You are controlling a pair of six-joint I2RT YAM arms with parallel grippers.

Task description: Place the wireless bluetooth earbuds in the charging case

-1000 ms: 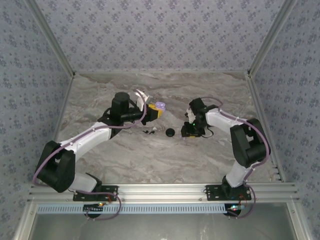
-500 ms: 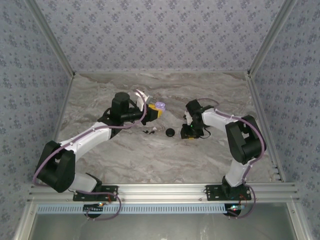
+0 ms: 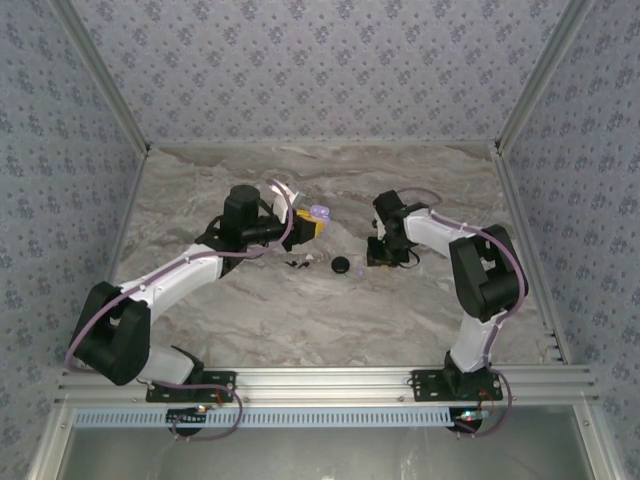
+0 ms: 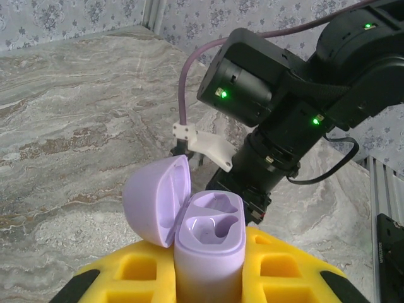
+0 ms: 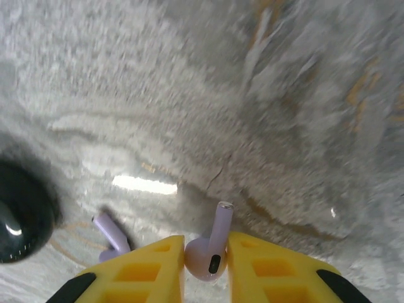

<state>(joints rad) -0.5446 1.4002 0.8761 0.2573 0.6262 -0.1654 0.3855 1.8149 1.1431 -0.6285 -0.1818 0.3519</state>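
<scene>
My left gripper (image 4: 209, 281) pinches the round lilac plastic charging case (image 4: 209, 235) (lid open); my right gripper (image 5: 205, 254) pinches one tiny pale lilac earbud (image 5: 218, 228) over the grey marbled tabletop (image 5: 284, 95).

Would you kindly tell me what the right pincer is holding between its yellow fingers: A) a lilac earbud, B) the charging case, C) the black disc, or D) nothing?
A: the right wrist view shows a lilac earbud pinched in the right pincer; the charging case sits in the left pincer.
</scene>
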